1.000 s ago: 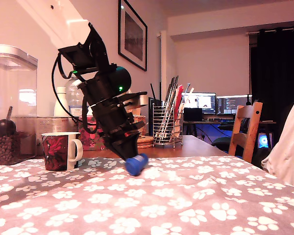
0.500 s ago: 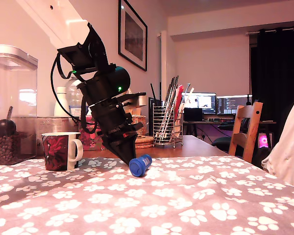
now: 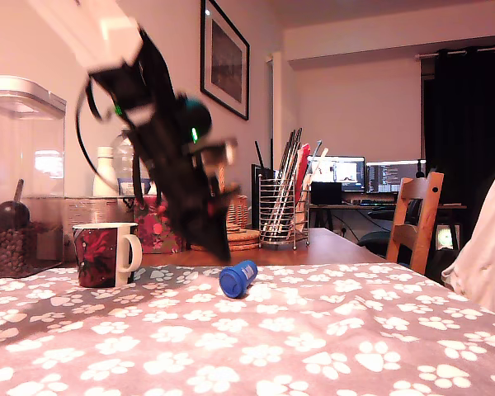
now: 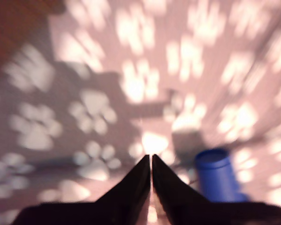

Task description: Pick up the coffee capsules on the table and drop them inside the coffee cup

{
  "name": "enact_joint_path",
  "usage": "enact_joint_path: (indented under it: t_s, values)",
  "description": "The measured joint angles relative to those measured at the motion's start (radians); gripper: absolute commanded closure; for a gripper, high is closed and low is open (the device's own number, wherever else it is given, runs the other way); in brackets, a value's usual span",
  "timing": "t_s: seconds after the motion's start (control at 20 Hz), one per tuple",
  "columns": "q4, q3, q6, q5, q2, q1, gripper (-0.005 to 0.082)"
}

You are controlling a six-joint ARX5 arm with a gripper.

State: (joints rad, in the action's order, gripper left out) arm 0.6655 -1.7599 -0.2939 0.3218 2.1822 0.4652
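A bright blue coffee capsule (image 3: 237, 278) lies on its side on the paw-print tablecloth (image 3: 330, 330); the wrist view shows it (image 4: 217, 175) blurred beside the fingers. My gripper (image 3: 221, 252) hangs above the cloth, just to the capsule's left in the exterior view, tilted and motion-blurred. In the wrist view the gripper (image 4: 151, 159) has its two dark fingers pressed together with nothing between them. The coffee cup (image 3: 105, 254), a red-and-black floral mug with a white handle, stands at the exterior view's left. No cream capsule shows.
Behind the mug are a clear container of dark pellets (image 3: 16, 177), a white bottle (image 3: 104, 172) and a floral box (image 3: 154, 224). A wire utensil holder (image 3: 283, 212) stands at the table's far side. A wooden chair (image 3: 417, 216) is at the exterior view's right.
The blue capsule was at the fingertips a second ago; it now lies free on the cloth. The arm has lifted almost straight up, away from it.
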Motion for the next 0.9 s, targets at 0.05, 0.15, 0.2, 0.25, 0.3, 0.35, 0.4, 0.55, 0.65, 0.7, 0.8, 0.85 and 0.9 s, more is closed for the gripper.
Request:
enact_joint_path:
  t_s: [0.05,0.15,0.2,0.25,0.3,0.35,0.4,0.55,0.65,0.7,0.8,0.85,0.9]
  values:
    - [0.000,0.000,0.004,0.011,-0.024,-0.001,0.0791]
    - [0.000,0.000,0.008,0.031,-0.065,-0.001,0.0791]
    - [0.000,0.000,0.008,0.043,-0.081,0.000,0.0791]
    - [-0.001,0.000,0.008,0.050,-0.093,0.000,0.0791]
    - [-0.007,0.000,0.009,0.053,-0.101,0.000,0.0791]
    - [-0.014,0.000,0.028,0.054,-0.108,0.000,0.0791]
    - [-0.024,0.001,0.030,0.055,-0.112,0.000,0.0791]
    - [-0.093,0.072,0.053,0.055,-0.174,0.000,0.0791]
    - [-0.162,0.168,0.079,0.054,-0.256,0.000,0.0791]
    - [-0.197,0.217,0.080,0.055,-0.300,0.000,0.0791]
    - [-0.318,0.328,0.110,0.055,-0.389,0.000,0.0791]
    - [-0.378,0.391,0.111,0.055,-0.435,0.000,0.0791]
    - [-0.428,0.455,0.140,0.054,-0.481,0.002,0.0791]
